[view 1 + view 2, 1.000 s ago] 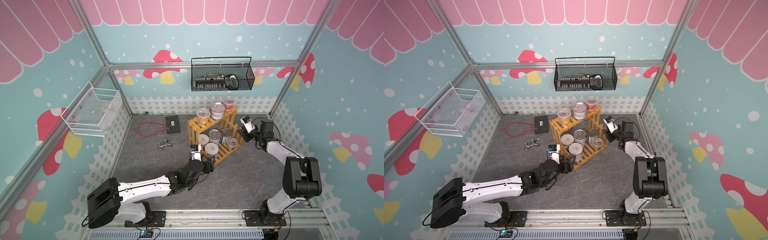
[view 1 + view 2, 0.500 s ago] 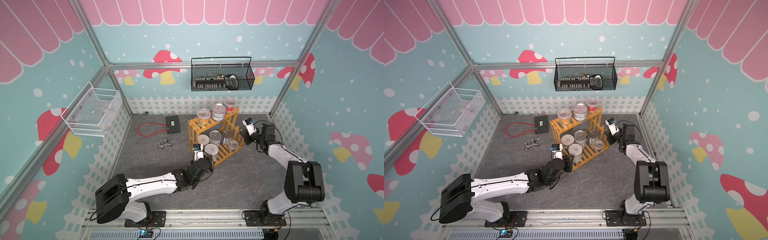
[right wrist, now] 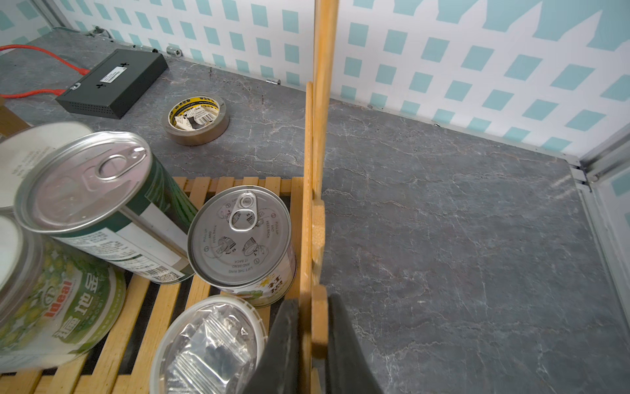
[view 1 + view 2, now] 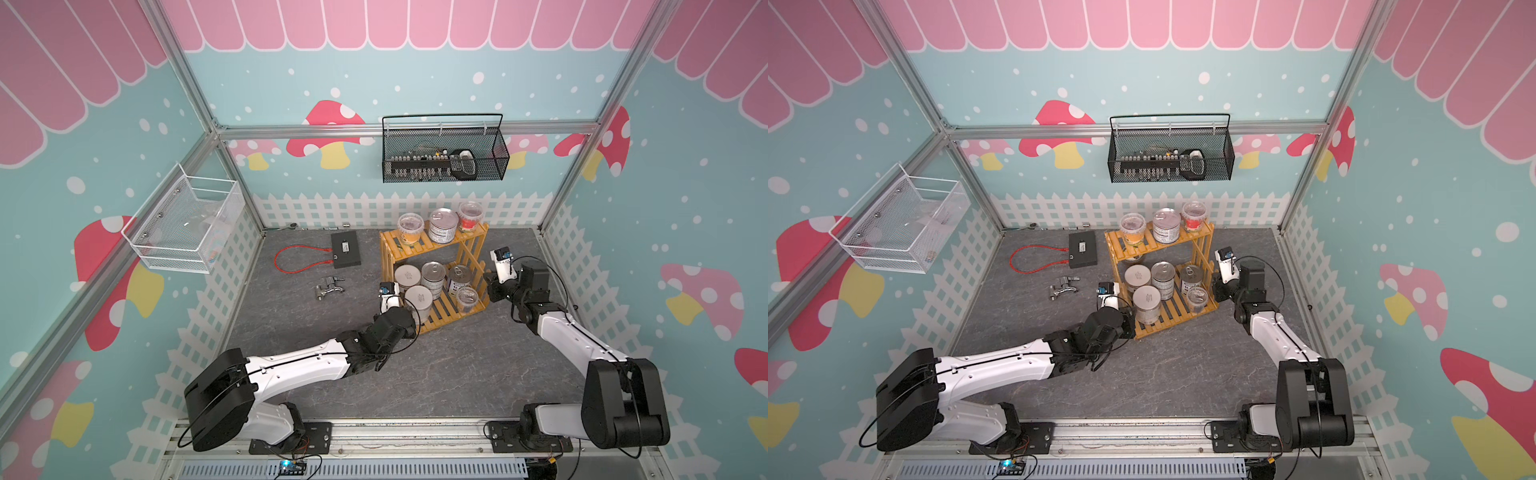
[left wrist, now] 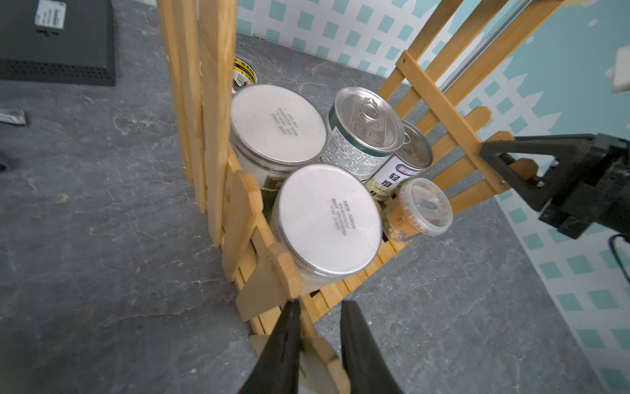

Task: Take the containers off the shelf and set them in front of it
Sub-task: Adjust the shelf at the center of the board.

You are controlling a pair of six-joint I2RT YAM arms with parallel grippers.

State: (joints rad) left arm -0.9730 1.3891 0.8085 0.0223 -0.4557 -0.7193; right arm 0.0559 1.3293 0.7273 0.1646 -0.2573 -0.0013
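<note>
Wooden shelf (image 4: 442,311) is clamped at both ends, left hand (image 5: 320,307) on its front corner slat, right hand (image 3: 313,302) on its opposite end rail, with all containers (image 4: 433,274) on it between them, a white-lidded can (image 5: 329,218) nearest the left hand.

I read the two-tier honey-yellow slatted wooden shelf (image 5: 211,102) as smooth, faintly sheened. The tall pull-tab metal tin (image 3: 85,184) has a satin silver lid and glossy printed label. The white-lidded silver can (image 5: 327,218) wears a matt lid; the small clear plastic tub (image 3: 208,344) is glossy. The dark grey marbled counter (image 3: 443,238) looks matt, stone-like.
</note>
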